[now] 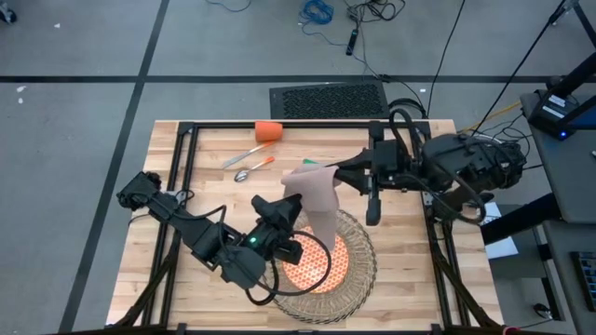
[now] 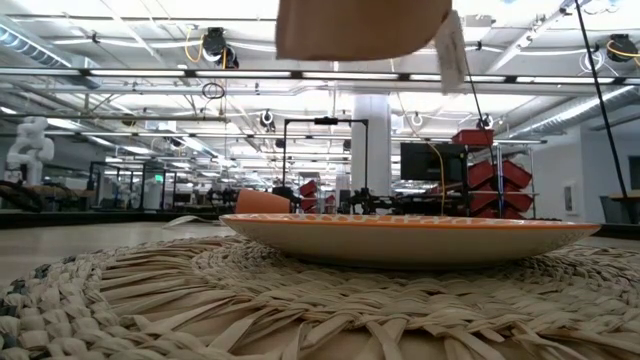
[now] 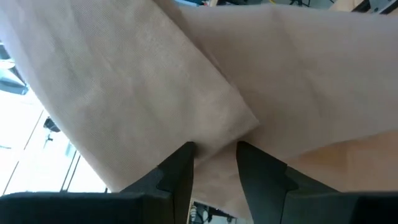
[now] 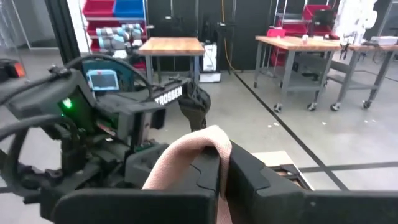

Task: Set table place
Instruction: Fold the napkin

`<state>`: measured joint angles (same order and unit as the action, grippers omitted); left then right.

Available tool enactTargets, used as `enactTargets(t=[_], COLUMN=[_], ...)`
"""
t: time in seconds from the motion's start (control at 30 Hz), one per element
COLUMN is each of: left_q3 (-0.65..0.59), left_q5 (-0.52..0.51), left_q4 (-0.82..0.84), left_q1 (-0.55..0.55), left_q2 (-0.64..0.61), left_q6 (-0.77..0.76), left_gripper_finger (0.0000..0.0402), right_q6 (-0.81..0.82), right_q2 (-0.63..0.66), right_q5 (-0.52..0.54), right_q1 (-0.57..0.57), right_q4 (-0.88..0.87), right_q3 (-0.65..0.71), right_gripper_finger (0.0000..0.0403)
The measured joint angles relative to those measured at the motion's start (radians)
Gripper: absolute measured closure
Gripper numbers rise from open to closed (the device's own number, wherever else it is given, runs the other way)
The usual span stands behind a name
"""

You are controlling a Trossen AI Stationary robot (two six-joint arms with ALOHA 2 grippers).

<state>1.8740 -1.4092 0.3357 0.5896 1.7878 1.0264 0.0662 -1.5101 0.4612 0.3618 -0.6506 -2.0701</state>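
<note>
A beige cloth napkin hangs in the air between both grippers, above the orange-patterned plate. The plate rests on the round woven placemat near the table's front edge. My right gripper is shut on the napkin's upper part. Lower down, at the napkin's left side, my left gripper is part open around it. In the low view the napkin's lower edge and a white tag hang well clear of the plate. My left gripper has the napkin between its two part-open fingers at a folded part; several layers overlap there. The fingers lie level, and the cloth spreads beyond them, lifted clear. My right gripper pinches a bunched fold of the napkin between its shut fingers, coming level from the table's right. The cloth bulges past the fingertips and hangs below, lifted clear of the table.
An orange cup lies near the table's far edge. An orange-handled knife and spoon lie left of the napkin, with a green fork handle showing by its top. Bare wood lies left of the placemat.
</note>
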Motion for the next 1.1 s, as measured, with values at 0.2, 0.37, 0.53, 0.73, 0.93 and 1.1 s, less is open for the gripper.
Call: enactTargets(t=[0.2,0.37,0.53,0.73,0.93,1.1], left_q3=[0.0,0.0,0.0,0.0,0.0,0.0], left_q5=[-0.006,-0.01,0.002,0.01,0.028,0.076], left_q4=[-0.002,-0.034,-0.089,-0.101,-0.12,-0.11], left_q1=[-0.002,-0.02,-0.031,-0.04,-0.038,-0.039], left_q2=[0.0,0.0,0.0,0.0,0.0,0.0], left_q6=[-0.001,0.001,0.029,0.034,0.033,0.043], left_gripper_finger=[0.0293,0.0293,0.0293,0.0293,0.0305,0.0388], right_q6=[-0.007,-0.011,-0.012,-0.015,-0.016,-0.017], right_q2=[0.0,-0.008,-0.017,-0.024,-0.031,-0.041], right_q5=[-0.043,-0.065,-0.076,-0.092,-0.097,-0.098], right_q1=[0.0,0.0,0.0,0.0,0.0,0.0], right_q4=[0.035,0.039,0.037,0.019,0.019,0.015], right_q3=[0.0,0.0,0.0,0.0,0.0,0.0], right_gripper_finger=[0.0403,0.0403,0.0403,0.0403,0.0403,0.0403])
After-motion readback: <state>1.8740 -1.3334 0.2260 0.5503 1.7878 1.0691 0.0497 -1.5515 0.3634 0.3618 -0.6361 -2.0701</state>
